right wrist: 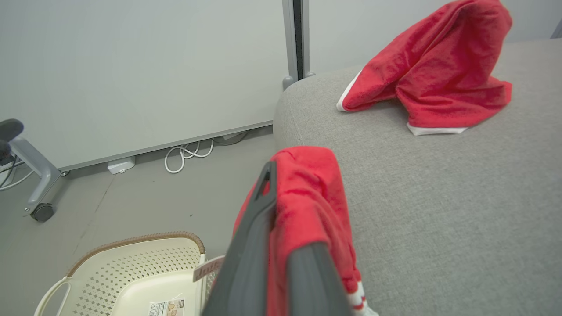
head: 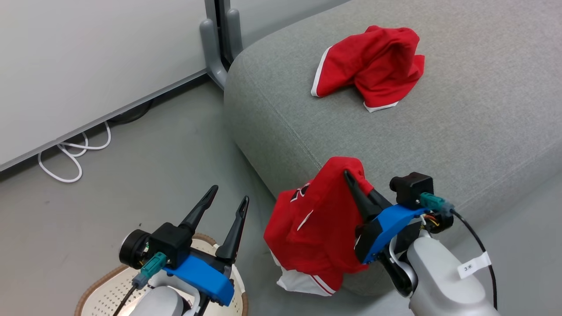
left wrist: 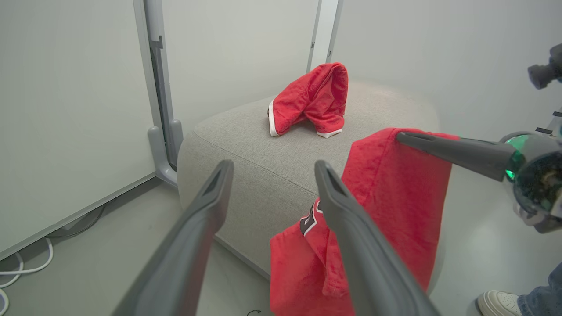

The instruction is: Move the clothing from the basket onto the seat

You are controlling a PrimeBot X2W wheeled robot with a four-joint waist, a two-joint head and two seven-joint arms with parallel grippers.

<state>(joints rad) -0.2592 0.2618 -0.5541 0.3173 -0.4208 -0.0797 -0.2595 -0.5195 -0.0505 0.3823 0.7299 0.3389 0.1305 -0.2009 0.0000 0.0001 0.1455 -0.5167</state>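
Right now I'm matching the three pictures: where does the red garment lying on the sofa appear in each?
Head view: the garment, upper middle, on the sofa.
Left wrist view: garment top centre.
Right wrist view: garment upper right.
Shared landmark: the grey post at the sofa's corner.

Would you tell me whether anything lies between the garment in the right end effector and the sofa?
Nothing visible does. The held garment hangs from the right end effector by the near edge of the sofa. Bare cushion lies ahead, and the other garment lies farther back.

A "3" plus an unclear mark on the white cable tag [head: 474, 264]
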